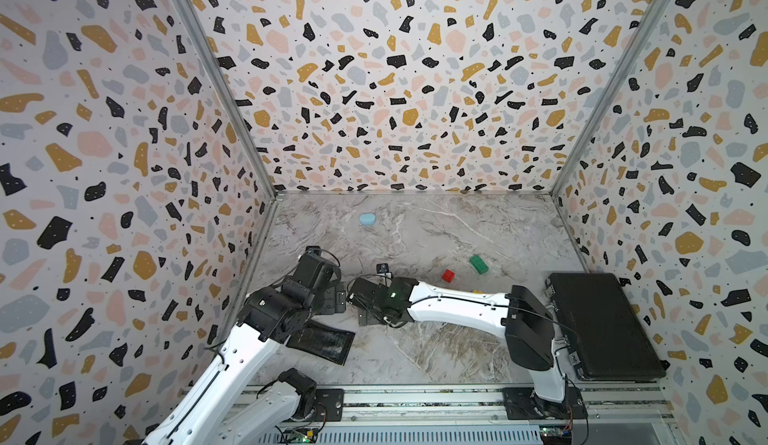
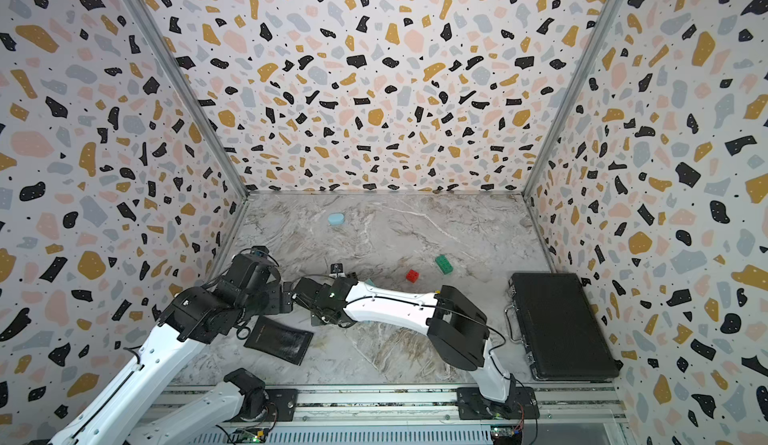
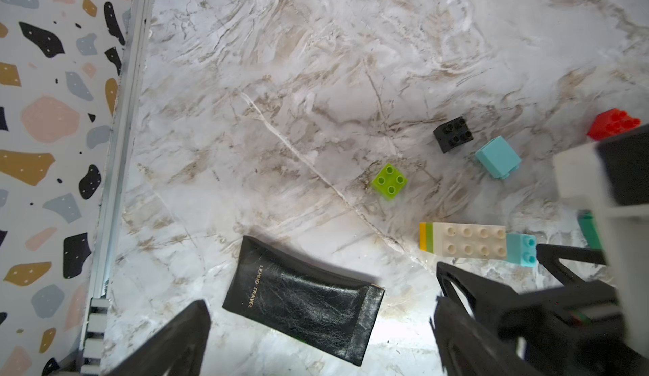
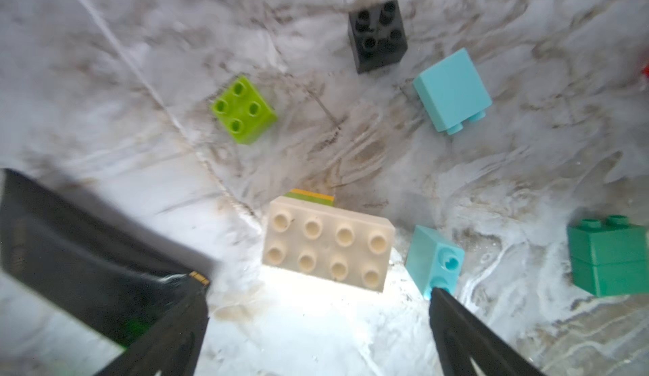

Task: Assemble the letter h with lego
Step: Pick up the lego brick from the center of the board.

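Lego bricks lie loose on the marble tabletop [image 1: 436, 231], with no h formed yet. Farthest left, the left gripper [image 3: 318, 309] hovers with its jaws wide apart and empty above a black leather pouch [image 3: 302, 300]. Next come the lime brick [image 4: 244, 109] and the white brick [image 4: 326, 247], studs up, with a yellow and lime edge showing at one side; how those are joined I cannot tell. The right gripper [image 4: 318, 290] hangs spread and empty just short of the white brick. One fingertip [image 4: 443, 304] touches or almost touches a light-blue brick [image 4: 433, 260] standing studs up beside the white one. Further along are a black brick [image 4: 377, 35], a second, tipped light-blue brick [image 4: 451, 89], a dark green stack [image 4: 609, 254], the red brick [image 1: 448, 275], the dark green long brick [image 1: 478, 264], and a black case [image 1: 602, 330] at far right.

Closing here would likely trap the blue brick against the white one, or flick it away. The two wrists sit close together, so a reach by either could make them clash. Pressing bricks together on smooth marble may make them skid. The tipped brick would also need righting first.
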